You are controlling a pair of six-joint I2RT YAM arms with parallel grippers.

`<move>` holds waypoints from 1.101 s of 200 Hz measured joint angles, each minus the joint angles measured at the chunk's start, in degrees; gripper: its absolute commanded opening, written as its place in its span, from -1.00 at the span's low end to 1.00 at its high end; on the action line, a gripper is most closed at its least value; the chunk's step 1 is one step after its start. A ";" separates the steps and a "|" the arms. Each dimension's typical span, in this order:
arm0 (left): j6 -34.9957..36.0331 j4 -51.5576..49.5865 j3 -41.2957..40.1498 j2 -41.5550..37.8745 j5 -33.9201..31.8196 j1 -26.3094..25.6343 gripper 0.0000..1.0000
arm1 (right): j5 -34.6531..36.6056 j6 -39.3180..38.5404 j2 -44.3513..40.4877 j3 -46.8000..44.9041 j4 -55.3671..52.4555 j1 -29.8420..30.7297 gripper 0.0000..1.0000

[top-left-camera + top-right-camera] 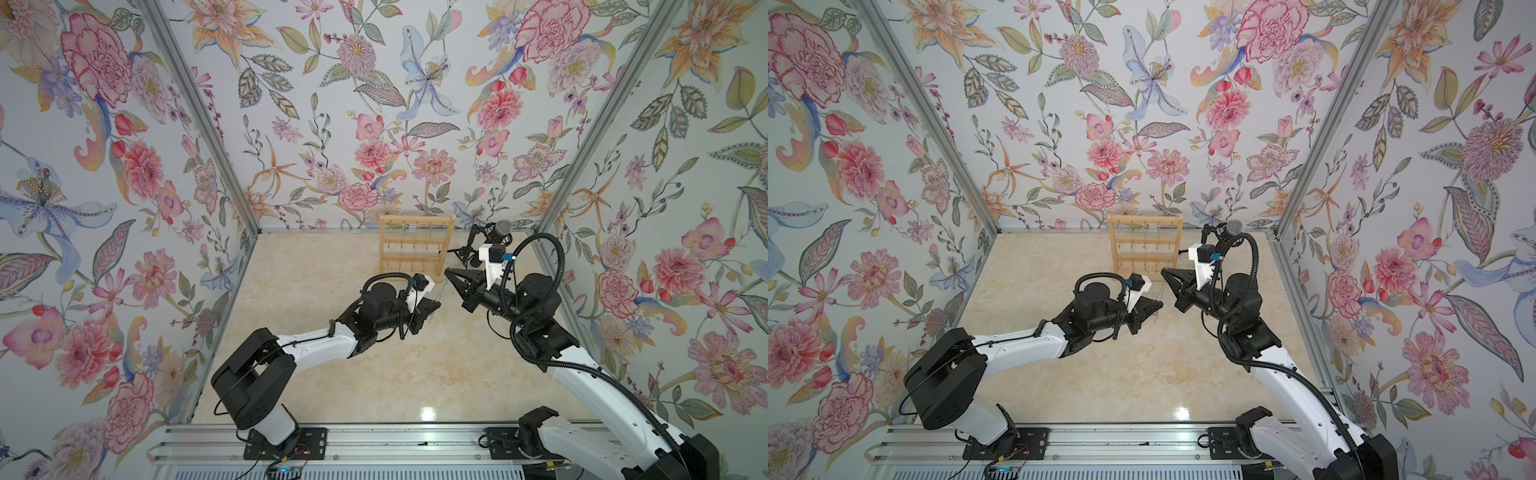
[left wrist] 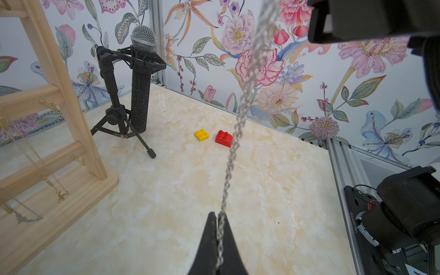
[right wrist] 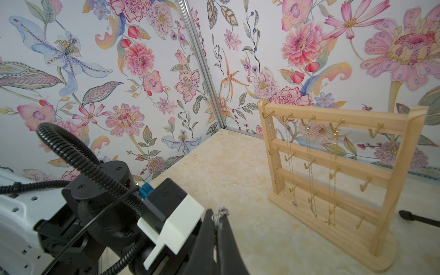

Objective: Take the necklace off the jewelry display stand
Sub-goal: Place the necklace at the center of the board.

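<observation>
**A:** Our left claw (image 2: 217,217) is pressed together on the silver necklace (image 2: 240,119). We can see its links caught between the two black tips.

**B:** Our right claw (image 3: 217,214) pinches the same chain, with a small loop of links bunched at its tips.

**A:** So the necklace runs between our two claws, in the air in front of the jewelry display stand (image 3: 402,166). It is clear of the pegs and not touching the wood.

**B:** In both top views our claws point toward each other just in front of the stand's base, the right one closer to the stand.

**A:** On the stand we see thin chains (image 3: 310,176) hanging from the top-bar hooks.

**B:** To the right of the stand, near its base, a black microphone (image 2: 142,78) stands on its tripod on the bench (image 2: 273,190).

**A:** Farther from the stand than the microphone, a yellow brick (image 2: 201,134) and a red brick (image 2: 223,138) lie just beside each other.
</observation>
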 measured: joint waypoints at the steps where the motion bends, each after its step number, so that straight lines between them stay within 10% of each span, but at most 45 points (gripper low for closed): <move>1: -0.13 0.00 -0.15 -0.20 -0.09 0.00 -1.00 | -0.04 0.02 0.04 0.00 0.00 0.02 -1.00; 220: -17.38 -8.85 -22.25 -27.39 -10.36 -1.49 -1.00 | 1.51 -2.03 17.29 6.60 -0.11 19.04 -1.00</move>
